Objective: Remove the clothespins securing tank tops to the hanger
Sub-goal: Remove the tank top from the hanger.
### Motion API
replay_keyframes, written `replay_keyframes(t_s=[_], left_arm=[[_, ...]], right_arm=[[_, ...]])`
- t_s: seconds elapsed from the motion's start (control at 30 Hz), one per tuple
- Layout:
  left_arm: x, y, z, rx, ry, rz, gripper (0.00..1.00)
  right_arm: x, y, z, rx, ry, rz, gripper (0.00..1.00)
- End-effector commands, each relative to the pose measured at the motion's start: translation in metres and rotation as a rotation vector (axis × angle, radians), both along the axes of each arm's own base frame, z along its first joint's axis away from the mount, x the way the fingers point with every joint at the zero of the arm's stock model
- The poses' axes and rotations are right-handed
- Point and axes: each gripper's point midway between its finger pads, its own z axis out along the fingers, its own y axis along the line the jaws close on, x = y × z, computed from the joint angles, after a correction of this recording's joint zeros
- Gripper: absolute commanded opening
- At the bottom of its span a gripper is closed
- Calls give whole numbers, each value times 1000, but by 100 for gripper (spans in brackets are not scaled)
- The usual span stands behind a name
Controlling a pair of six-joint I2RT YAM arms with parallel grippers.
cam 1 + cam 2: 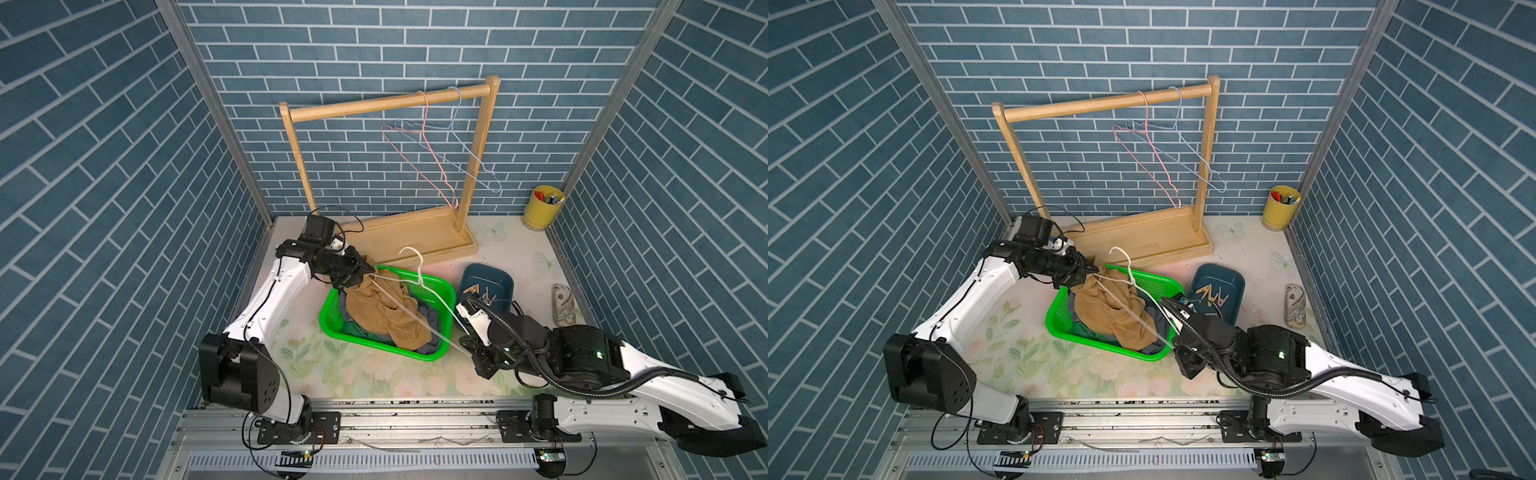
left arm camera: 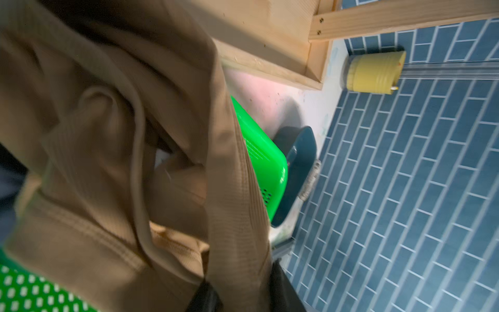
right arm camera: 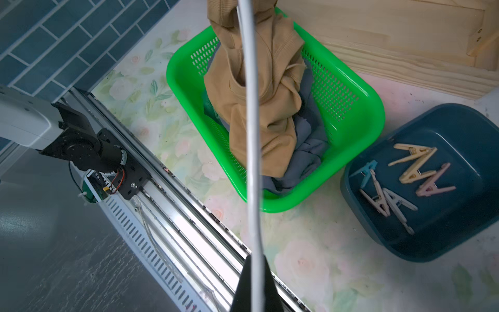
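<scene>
A white wire hanger slants over the green basket, with the tan tank top draped from it. My left gripper is at the hanger's far end, and a tan fabric strap fills the gap between its fingers. My right gripper is shut on the hanger's wire at the near end, in front of the basket. A grey-blue tank top lies crumpled under the tan one in the basket. Several clothespins in tan, pink and teal lie loose in the dark blue tray.
A wooden rack stands at the back with a pink hanger and a blue hanger on its bar. A yellow cup stands in the back right corner. A patterned case lies by the right wall.
</scene>
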Motion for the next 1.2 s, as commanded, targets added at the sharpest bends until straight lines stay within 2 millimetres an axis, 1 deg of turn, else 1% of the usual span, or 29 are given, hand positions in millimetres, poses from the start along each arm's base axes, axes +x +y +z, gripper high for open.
replay_keyframes(t_s=[0.0,0.1,0.2,0.27,0.33,0.4,0.43,0.5,0.57,0.63,0.7,0.83,0.9,0.93,1.0,1.03,1.07,1.1,1.17], left_arm=[[30,20,-38,175,-68,49,37],[34,13,-49,185,-65,30,41],[38,16,-57,222,-66,29,47],[38,12,-64,225,-60,13,51],[35,2,-72,227,-50,-15,54],[26,-13,-82,229,-37,-58,60],[21,-20,-87,229,-32,-81,62],[2,-36,-96,227,-2,-132,65],[-18,-42,-106,261,28,-167,65],[-33,-41,-120,277,63,-172,64],[-40,-37,-137,273,101,-151,63],[-42,-26,-179,249,174,-98,61],[-41,-24,-192,276,195,-107,61],[-39,-24,-194,282,195,-114,61],[-34,-27,-187,272,165,-119,63],[-30,-28,-175,274,131,-121,65],[-27,-27,-160,285,99,-127,68],[-24,-26,-145,297,71,-138,75],[-22,-15,-102,362,6,-151,88]], right_arm=[[14,-51,47,81,-71,-169,0],[14,-70,66,101,-93,-192,0],[15,-89,77,105,-110,-222,0],[18,-98,84,105,-137,-240,0],[21,-102,91,117,-166,-249,0],[24,-101,95,133,-192,-253,0],[25,-99,96,135,-199,-252,0],[28,-98,93,125,-211,-260,0],[29,-97,88,114,-212,-264,0],[29,-96,83,104,-210,-269,0],[30,-95,78,103,-213,-274,0],[31,-94,76,121,-220,-277,0],[31,-95,77,128,-221,-278,0],[31,-95,76,127,-222,-277,0],[31,-92,76,125,-219,-272,0],[31,-89,75,118,-216,-267,0],[31,-85,74,104,-216,-263,0],[32,-81,73,87,-216,-259,0],[35,-69,74,47,-220,-246,0]])
